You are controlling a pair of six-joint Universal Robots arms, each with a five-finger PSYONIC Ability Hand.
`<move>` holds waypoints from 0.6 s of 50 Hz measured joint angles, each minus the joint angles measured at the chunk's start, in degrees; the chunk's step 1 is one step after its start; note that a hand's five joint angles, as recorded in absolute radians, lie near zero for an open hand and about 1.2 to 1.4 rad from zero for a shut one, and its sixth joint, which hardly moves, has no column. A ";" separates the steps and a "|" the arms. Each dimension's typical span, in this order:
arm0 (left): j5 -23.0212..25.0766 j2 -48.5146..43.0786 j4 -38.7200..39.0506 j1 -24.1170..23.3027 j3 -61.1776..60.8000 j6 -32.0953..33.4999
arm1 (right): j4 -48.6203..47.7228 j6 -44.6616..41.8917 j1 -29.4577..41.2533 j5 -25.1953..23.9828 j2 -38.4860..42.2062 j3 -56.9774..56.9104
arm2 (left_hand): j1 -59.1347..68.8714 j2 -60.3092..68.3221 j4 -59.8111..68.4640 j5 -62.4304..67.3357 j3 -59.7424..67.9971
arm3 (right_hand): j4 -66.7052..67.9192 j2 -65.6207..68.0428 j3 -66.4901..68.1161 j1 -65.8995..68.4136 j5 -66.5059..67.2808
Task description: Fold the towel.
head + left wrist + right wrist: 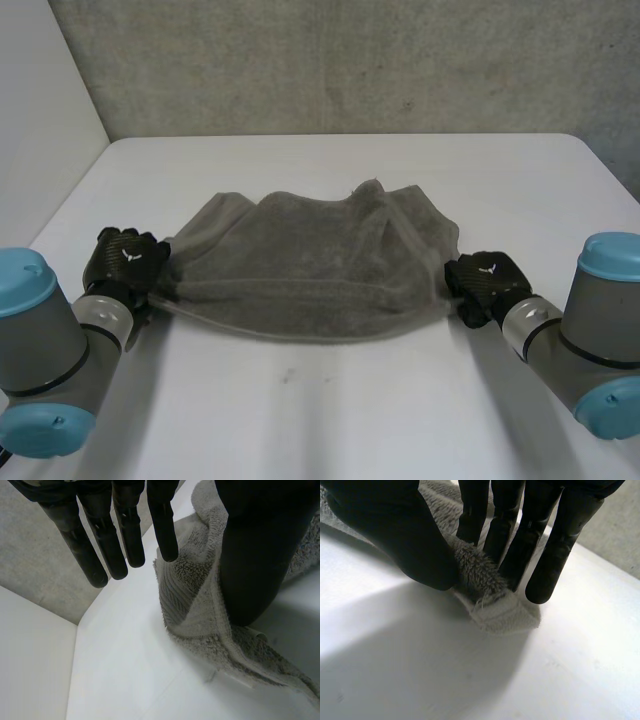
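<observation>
A grey towel point(310, 265) lies rumpled and loosely doubled in the middle of the white table point(330, 410). My left hand point(128, 258) is at the towel's left end. In the left wrist view its fingers point(102, 545) are straight and spread above the table, and its thumb point(255, 565) rests against the towel's corner point(195, 600) without pinching it. My right hand point(487, 280) is at the towel's right end. There the thumb point(405, 540) and fingers point(520, 545) pinch the towel's corner point(492, 607), which sits low on the table.
A grey wall point(350, 60) stands behind the table's far edge, and a white wall point(40, 110) runs along its left side. Bare table surface stretches in front of the towel between my two arms.
</observation>
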 measured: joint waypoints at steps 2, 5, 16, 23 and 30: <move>-0.01 0.00 0.00 -0.02 0.00 0.00 | -0.35 0.10 0.00 0.02 -0.06 -0.28 | 0.00 0.00 0.00 0.00 0.00 | 1.67 0.97 1.21 0.20 3.19; -0.06 0.00 0.00 -0.10 -0.03 0.00 | -1.00 0.33 -0.05 0.11 -0.52 -0.77 | 0.00 0.00 0.00 0.00 0.00 | 1.68 0.96 1.21 0.20 3.20; -0.08 0.00 0.00 -0.24 -0.09 0.00 | -0.67 0.29 -0.60 0.56 -2.53 -0.42 | -0.66 -0.58 -0.65 -0.57 -0.62 | 1.68 0.97 1.21 0.20 3.20; 0.03 -0.05 -0.09 0.12 -0.10 0.19 | 0.97 -0.30 -0.90 1.67 -5.45 1.32 | -17.83 -16.91 -16.95 -16.33 -16.95 | 1.68 0.97 1.21 0.20 3.20; 2.52 0.04 -2.04 1.31 0.10 0.41 | 2.42 -2.55 -4.16 2.83 -7.86 3.35 | -21.07 -21.34 -21.34 -20.16 -21.34 | 1.68 0.97 1.21 0.20 3.20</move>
